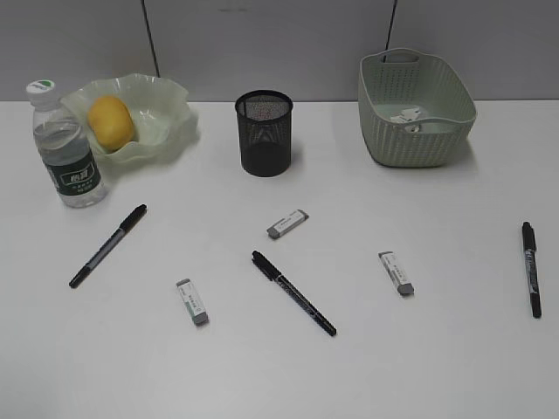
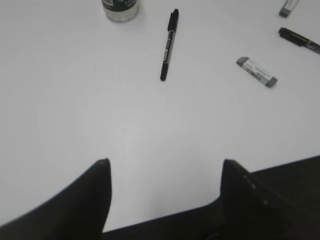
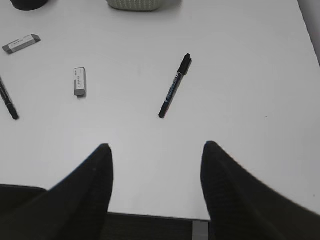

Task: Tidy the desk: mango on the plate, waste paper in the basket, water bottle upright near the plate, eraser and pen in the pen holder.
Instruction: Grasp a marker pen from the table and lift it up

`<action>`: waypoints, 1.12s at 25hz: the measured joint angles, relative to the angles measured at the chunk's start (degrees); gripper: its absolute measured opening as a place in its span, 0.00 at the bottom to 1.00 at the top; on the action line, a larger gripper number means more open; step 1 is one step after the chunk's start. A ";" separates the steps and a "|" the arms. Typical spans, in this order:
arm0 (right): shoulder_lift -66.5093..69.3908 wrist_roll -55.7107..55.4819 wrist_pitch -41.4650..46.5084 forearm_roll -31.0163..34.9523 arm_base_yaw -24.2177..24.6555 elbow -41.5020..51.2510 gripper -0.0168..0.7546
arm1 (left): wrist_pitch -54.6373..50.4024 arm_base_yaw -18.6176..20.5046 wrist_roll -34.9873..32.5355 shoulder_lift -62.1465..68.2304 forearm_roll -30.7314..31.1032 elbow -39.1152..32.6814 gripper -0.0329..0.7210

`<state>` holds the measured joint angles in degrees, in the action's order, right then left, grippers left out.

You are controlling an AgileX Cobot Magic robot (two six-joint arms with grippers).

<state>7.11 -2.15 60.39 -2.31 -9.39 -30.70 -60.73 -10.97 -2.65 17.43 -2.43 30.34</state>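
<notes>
Mango (image 1: pixel 110 121) sits in the plate (image 1: pixel 166 122) at upper left, water bottle (image 1: pixel 68 148) upright beside it; both grippers (left (image 2: pixel 165 167), right (image 3: pixel 156 152)) hover spread apart, empty.

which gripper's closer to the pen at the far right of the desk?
Right. The right gripper hovers open with that pen in its view; the left gripper sits over the desk's left side, and that pen doesn't appear in its view.
</notes>
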 joint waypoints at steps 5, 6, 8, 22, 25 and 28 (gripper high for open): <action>0.00 0.00 -0.61 0.00 0.00 0.00 0.60 | -0.04 0.00 0.00 -0.65 0.00 0.00 0.73; 0.00 0.00 -1.01 0.00 0.00 0.00 0.60 | -0.04 0.00 0.00 -1.33 0.00 0.00 0.73; 0.06 0.00 -1.92 0.00 0.00 0.00 0.60 | -0.07 0.00 0.00 -2.79 0.00 0.00 0.72; 32.14 -5.20 -12.40 -0.38 0.00 -2.45 0.60 | -0.26 0.00 0.00 -11.33 0.00 0.00 0.72; 43.53 -7.96 -13.63 -1.17 0.00 -5.94 0.60 | -0.34 0.00 0.00 -13.22 0.00 0.00 0.71; 53.78 -9.86 -14.33 -1.34 0.00 -10.63 0.60 | -0.46 0.00 0.00 -14.58 0.00 0.00 0.70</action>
<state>60.89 -12.01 46.07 -3.65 -9.39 -41.33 -61.18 -10.97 -2.65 2.85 -2.43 30.34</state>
